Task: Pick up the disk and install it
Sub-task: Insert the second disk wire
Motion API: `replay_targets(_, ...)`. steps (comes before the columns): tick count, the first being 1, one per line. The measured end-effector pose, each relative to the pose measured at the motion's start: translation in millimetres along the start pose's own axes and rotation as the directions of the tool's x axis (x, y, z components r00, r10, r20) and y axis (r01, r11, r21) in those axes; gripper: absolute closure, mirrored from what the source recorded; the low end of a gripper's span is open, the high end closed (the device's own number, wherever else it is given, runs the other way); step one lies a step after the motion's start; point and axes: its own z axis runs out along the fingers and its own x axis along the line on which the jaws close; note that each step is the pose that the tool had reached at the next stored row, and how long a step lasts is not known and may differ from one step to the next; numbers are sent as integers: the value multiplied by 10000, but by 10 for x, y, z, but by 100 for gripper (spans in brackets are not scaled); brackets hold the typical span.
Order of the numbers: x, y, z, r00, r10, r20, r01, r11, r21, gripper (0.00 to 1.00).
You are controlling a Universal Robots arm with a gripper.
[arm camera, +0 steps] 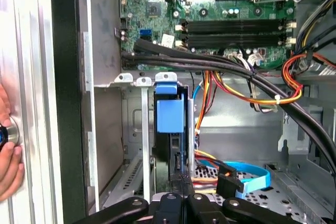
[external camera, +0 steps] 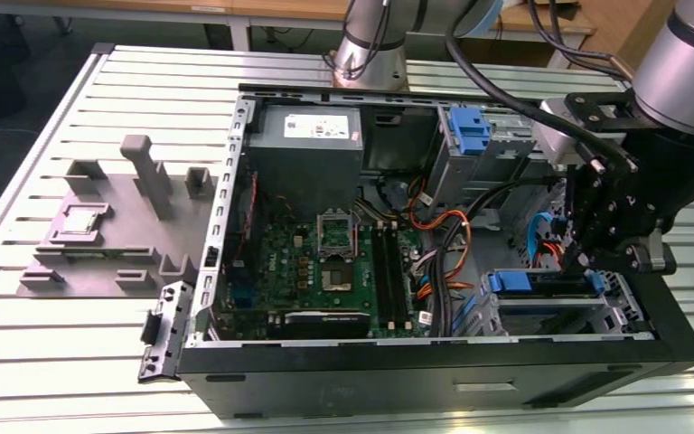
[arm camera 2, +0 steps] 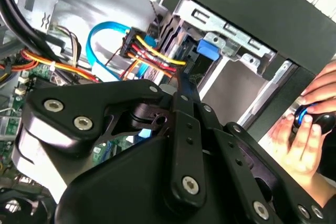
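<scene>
At the exterior view's left, a grey moulded holder (external camera: 106, 235) lay on the slatted metal table (external camera: 33, 362), just beside the open computer case (external camera: 444, 380). Inside the case, a grey power box (external camera: 311, 136) sat in the upper middle of the frame, with the green circuit board (external camera: 323, 262) below it. To the right of those, a bare blue bracket (external camera: 468, 136) stood near the top wall, and orange and black cables (external camera: 444, 235) ran down past it.

The disk (external camera: 528, 284) was in the drive bay at the lower right of the case, standing on edge with its blue end tab showing. In the first wrist view the disk (arm camera: 170, 116) sat between the bay's metal walls, beside red, yellow and blue cables.

The claw (external camera: 578, 269) hung at the frame's right, over that bay. In the first wrist view the claw (arm camera: 181, 182) was closed, its fingers together with no gap between them, their tip at the disk's near end.

In the first wrist view a person's hand (arm camera: 8, 156) rested outside the case wall on the table.
</scene>
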Motion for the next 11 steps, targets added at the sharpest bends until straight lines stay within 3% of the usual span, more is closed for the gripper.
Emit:
replay_targets(2, 1, 0, -6, 10000, -6, -1, 6, 10000, -90, 89)
replay_targets(7, 1, -2, -37, 10000, 14, -3, -14, 9999, -119, 89)
replay_targets(11, 5, -7, -111, 10000, 17, -2, -17, 9999, -131, 89)
